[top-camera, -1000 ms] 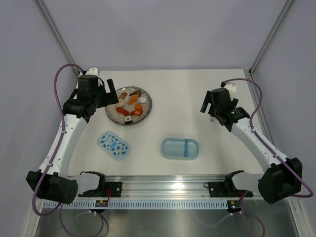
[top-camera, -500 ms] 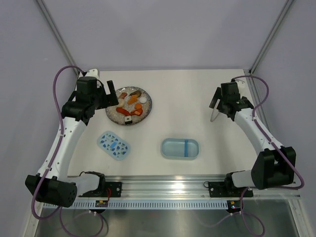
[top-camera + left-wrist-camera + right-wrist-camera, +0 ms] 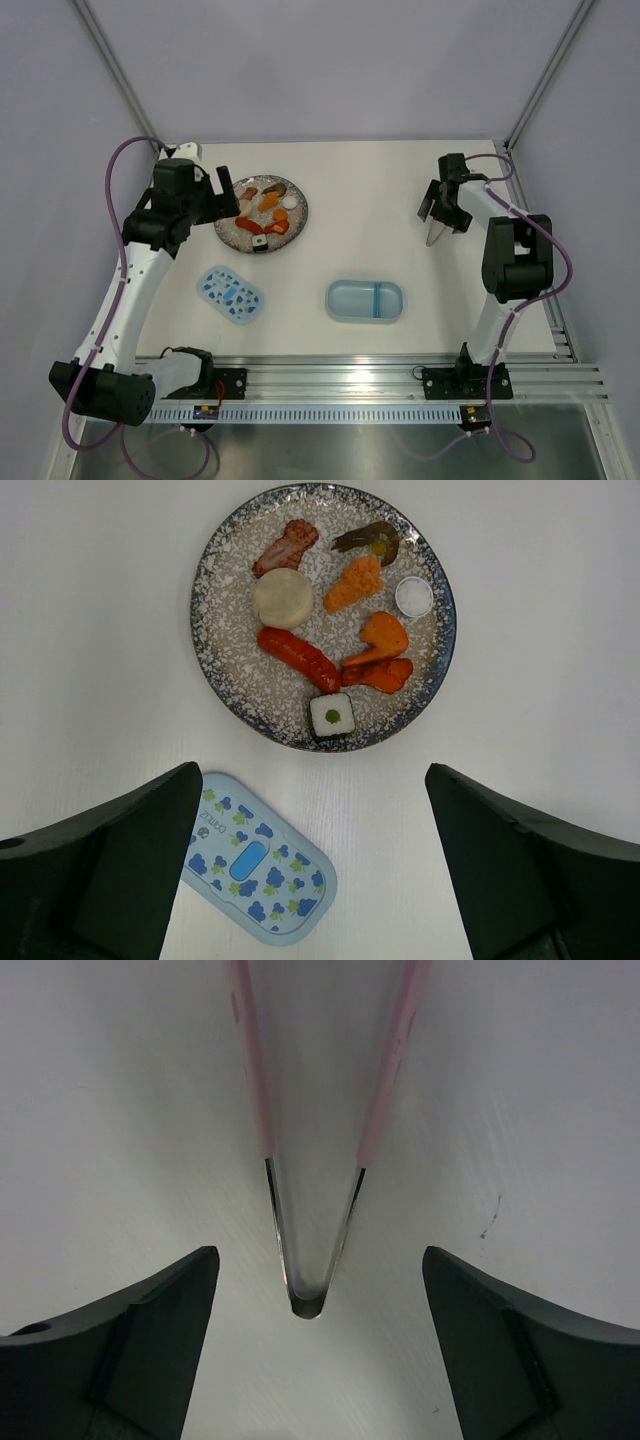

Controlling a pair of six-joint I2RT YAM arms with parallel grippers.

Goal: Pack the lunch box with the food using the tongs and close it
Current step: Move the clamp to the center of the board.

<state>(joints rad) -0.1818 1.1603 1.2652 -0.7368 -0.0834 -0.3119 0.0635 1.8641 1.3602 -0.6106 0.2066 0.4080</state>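
Note:
The tongs lie flat on the table at the far right, their joined metal end pointing toward my right wrist camera and their pink arms running away from it. My right gripper is open, one finger on each side of that joined end, clear of it. From above, the tongs poke out below the right gripper. The food sits on a speckled plate. My left gripper hangs open above the plate's near edge and the lid. The lunch box stands open at the centre front.
The lid lies left of the lunch box, in front of the plate. A metal frame post rises behind the right arm, near the table's right edge. The rail with the arm bases runs along the near edge.
My right arm has folded up, lowering its gripper to the tongs. The left arm has barely shifted.

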